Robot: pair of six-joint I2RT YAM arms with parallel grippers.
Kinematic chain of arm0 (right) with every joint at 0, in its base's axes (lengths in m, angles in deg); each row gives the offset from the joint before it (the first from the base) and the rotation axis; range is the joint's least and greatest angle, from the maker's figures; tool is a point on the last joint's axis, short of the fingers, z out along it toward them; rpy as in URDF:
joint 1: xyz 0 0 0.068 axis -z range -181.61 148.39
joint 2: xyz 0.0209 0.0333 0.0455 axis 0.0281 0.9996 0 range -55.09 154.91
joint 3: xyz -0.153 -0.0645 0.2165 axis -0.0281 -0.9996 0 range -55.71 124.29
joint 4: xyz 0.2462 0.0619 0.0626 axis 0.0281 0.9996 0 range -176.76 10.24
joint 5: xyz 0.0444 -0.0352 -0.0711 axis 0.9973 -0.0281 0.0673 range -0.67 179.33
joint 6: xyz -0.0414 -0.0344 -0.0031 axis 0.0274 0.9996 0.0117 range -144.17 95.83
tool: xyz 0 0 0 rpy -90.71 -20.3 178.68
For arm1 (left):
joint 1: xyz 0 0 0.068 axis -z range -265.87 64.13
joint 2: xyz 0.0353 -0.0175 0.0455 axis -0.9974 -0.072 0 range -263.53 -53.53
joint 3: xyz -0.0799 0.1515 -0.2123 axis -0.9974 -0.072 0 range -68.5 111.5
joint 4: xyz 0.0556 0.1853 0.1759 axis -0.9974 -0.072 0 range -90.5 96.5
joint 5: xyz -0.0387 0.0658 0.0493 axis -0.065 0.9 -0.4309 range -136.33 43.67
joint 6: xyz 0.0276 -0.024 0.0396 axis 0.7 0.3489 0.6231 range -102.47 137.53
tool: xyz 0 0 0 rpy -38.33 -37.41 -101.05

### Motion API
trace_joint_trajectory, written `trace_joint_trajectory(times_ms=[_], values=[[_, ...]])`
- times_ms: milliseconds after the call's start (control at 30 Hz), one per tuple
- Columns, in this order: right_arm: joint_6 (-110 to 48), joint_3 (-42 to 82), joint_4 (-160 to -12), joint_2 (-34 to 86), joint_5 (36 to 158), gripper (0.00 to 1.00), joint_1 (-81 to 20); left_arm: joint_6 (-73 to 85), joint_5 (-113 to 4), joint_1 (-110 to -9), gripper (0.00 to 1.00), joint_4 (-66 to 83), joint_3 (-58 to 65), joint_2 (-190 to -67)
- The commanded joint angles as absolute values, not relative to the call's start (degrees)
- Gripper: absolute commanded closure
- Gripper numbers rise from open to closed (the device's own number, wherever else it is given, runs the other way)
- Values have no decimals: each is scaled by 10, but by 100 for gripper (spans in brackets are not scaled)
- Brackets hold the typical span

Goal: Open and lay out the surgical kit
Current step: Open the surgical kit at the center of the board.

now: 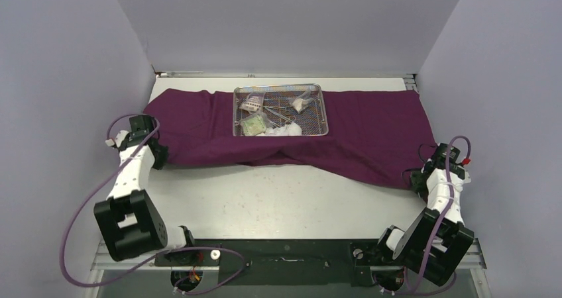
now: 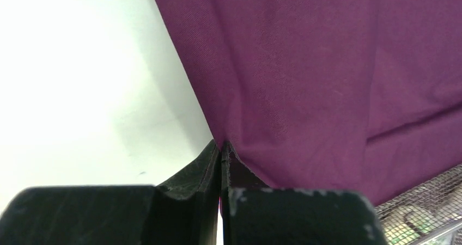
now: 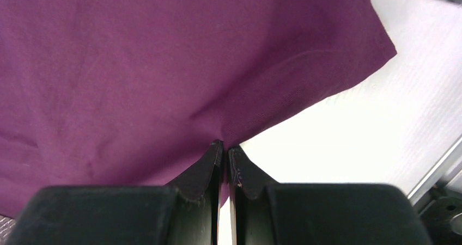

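Presently, at the left side, the left gripper (image 1: 160, 156) is closed on the near left corner of the dark purple cloth wrap (image 1: 371, 129). The left wrist view shows its fingertips (image 2: 208, 166) pressed together with the fabric pinched between them. This corner lies close to the left edge of the table (image 1: 265, 198), and the left wall (image 1: 59, 79) stands just beyond, so room on that side is narrow.

The cloth wrap is only partly spread, its near part held up off the table by the grippers, with its long axis running left to right, spanning almost the full table width. Its far hem lies near the far table edge. Its near hem is uneven, coming nearer towards the right, with a fold about the middle. A broad band of white table shows between that hem and the arm bases.

The wire-mesh tray (image 1: 280, 87) sits on the cloth at far centre, long axis also left to right, sides square to the table. Inside it, plastic packets (image 1: 252, 124) lie in the left half and gauze wads (image 1: 286, 130) at the near side; the steel instruments are too small to tell apart.

At the right, the right gripper (image 1: 416, 179) is closed on the near hem just inside the cloth's right corner, fabric nipped between its fingertips (image 3: 209, 166). The right wall (image 1: 504, 79) stands close beside it, leaving little room outward
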State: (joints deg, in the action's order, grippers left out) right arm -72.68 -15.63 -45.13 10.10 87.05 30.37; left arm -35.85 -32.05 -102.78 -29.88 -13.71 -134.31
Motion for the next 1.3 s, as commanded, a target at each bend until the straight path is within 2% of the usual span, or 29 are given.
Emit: trace_joint_trajectory(times_ms=[0,333,867,933,1033,1133,1200,1233,1267], values=[[-754,-135,-448,117,908,95,311,-361,-219,-1040,100,-378,-165,-1239],[-749,-142,-371,96,808,94,328,-373,-196,-1088,100,-425,-244,-1151],[-753,-157,-363,149,732,93,420,-388,-104,-1135,100,-496,-250,-1158],[-758,-155,-354,155,713,93,429,-459,-90,-1140,93,-556,-240,-1154],[-766,-147,-342,161,692,92,441,-494,-108,-1143,89,-566,-238,-1149],[-775,-136,-330,166,683,91,447,-523,-109,-1143,73,-597,-232,-1156],[-778,-132,-326,166,684,89,449,-524,-101,-1143,52,-605,-225,-1159],[-779,-130,-322,166,682,87,449,-524,-97,-1143,46,-608,-220,-1158],[-780,-128,-321,164,680,78,449,-520,-92,-1143,40,-609,-215,-1156]])
